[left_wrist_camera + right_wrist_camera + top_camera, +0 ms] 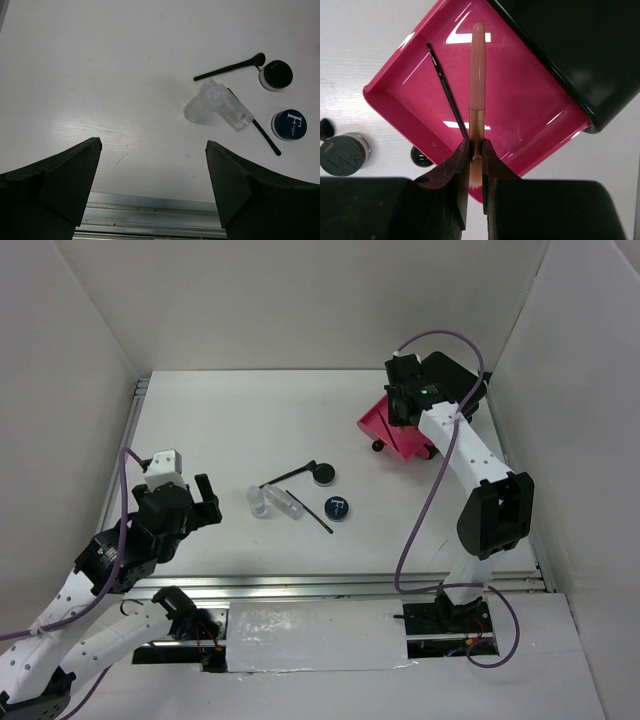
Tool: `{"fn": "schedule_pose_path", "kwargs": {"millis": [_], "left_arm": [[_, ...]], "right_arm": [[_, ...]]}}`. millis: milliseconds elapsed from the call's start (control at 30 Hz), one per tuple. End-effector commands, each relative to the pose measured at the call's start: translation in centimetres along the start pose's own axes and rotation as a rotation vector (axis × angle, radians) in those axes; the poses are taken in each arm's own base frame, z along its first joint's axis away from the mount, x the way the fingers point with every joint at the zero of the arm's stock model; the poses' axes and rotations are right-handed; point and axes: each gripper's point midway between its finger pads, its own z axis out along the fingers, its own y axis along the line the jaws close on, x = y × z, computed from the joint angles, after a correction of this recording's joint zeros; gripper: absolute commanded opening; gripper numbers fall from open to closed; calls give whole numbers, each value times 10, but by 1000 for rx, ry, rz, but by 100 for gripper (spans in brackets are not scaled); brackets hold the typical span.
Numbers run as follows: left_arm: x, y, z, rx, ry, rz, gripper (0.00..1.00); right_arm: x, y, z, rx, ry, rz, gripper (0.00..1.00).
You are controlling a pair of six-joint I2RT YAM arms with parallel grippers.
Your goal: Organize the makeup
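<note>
Orange-handled brush (pixel 477 75) pinched near its bristles in the right tool (pixel 475 150), lengthwise over the pink drawer (pixel 530 100), beside a thin black pencil (pixel 447 95) lying inside. Out on the bench (pixel 75 60), clustered: clear vial (pixel 200 105), tube (pixel 232 111), black brush (pixel 230 67), black stick (pixel 266 136), black compact (pixel 275 75), dark-blue compact (pixel 289 124). Left tool (pixel 154 145) spread wide nearby, holding nothing.

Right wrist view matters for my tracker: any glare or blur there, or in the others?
Right wrist: white glare streaks on the drawer, gripped brush fairly sharp near the lens. Left wrist: soft glare on the bench, vials low-contrast. Top: sharp, soft shadows only.
</note>
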Motion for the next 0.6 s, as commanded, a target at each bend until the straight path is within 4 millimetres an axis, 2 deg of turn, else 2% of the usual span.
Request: {"fn": "schedule_pose_path", "kwargs": {"millis": [0, 33, 133, 167, 233, 300, 367, 433, 500, 533, 567], "left_arm": [[-11, -6, -2, 25, -31, -14, 99], [-11, -7, -2, 24, -30, -13, 99], [-11, -7, -1, 28, -30, -12, 99], [-11, -8, -2, 30, -29, -10, 99], [-11, -8, -1, 28, -27, -7, 99], [-10, -9, 0, 28, -24, -3, 99], [-9, -9, 0, 27, -20, -1, 99], [-10, -9, 1, 26, -20, -1, 99], [-10, -9, 1, 24, -21, -3, 99], [-10, -8, 1, 19, -21, -4, 99], [-10, -7, 0, 18, -23, -5, 100]], "right_arm": [[-2, -10, -7, 22, -9, -28, 13], [-3, -13, -5, 32, -12, -21, 14], [0, -15, 1, 37, 7, -10, 31], [-1, -11, -1, 12, 14, -11, 49], [-4, -8, -7, -1, -3, -1, 75], [-7, -4, -15, -29, -15, -3, 85], [-17, 4, -31, -61, -51, -3, 85], [-14, 35, -51, -177, -64, -58, 83], [-1, 71, -68, -306, -69, -138, 80], [23, 107, -82, -408, -55, -232, 75], [37, 124, -87, -456, -49, -274, 72]]}}
